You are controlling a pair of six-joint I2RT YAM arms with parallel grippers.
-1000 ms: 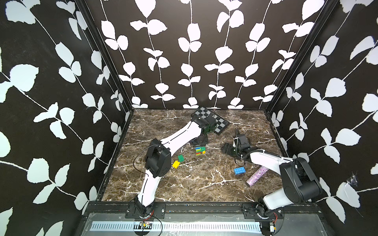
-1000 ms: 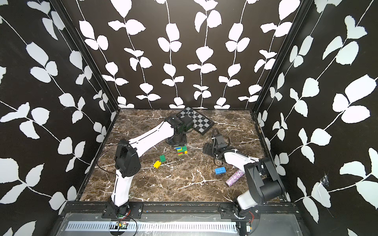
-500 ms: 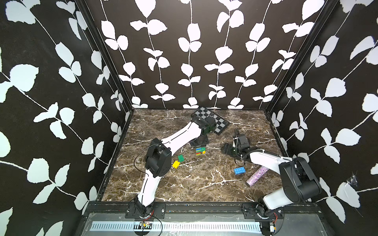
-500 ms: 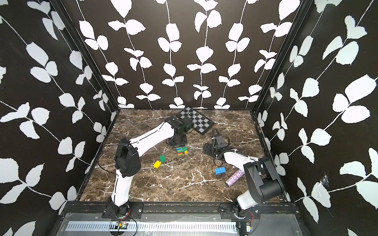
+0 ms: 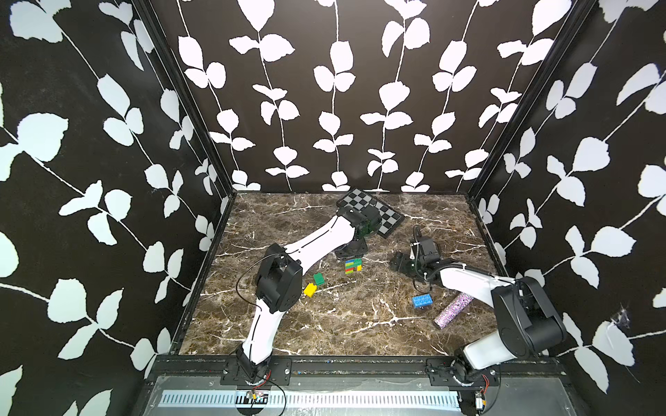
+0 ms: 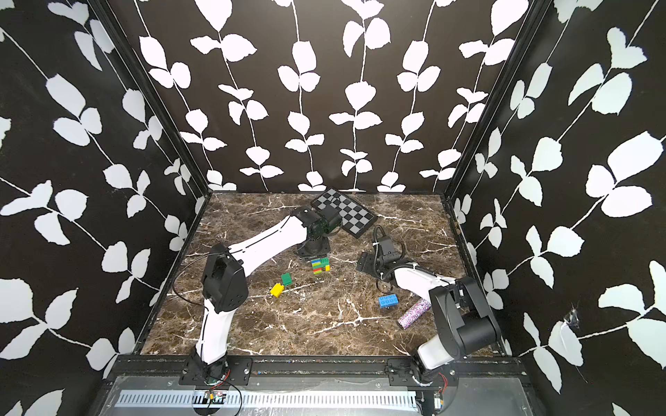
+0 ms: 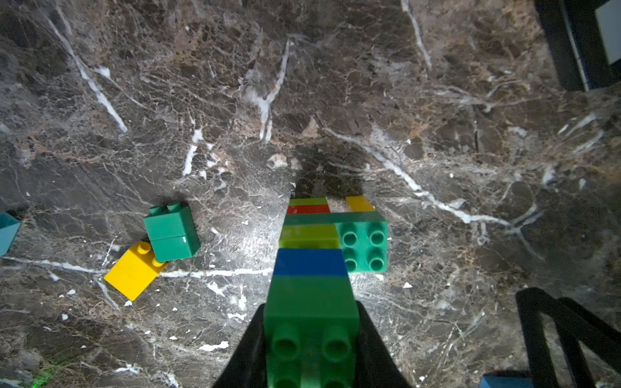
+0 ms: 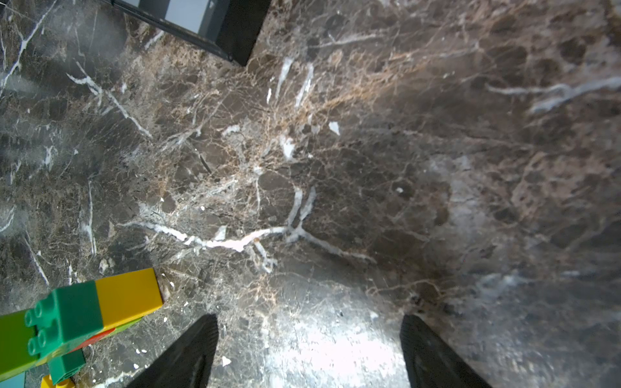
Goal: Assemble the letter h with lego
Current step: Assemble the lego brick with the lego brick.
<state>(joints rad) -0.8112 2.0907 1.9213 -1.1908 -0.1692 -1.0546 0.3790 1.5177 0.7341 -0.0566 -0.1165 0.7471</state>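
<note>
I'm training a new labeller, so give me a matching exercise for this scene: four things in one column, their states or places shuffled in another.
1 left hand
2 right hand
3 blue brick
4 yellow brick

A touching a loose green brick
B open, empty
C shut on the brick stack
D alone, near the glittery cylinder

Pairs: 1-C, 2-B, 3-D, 4-A
</note>
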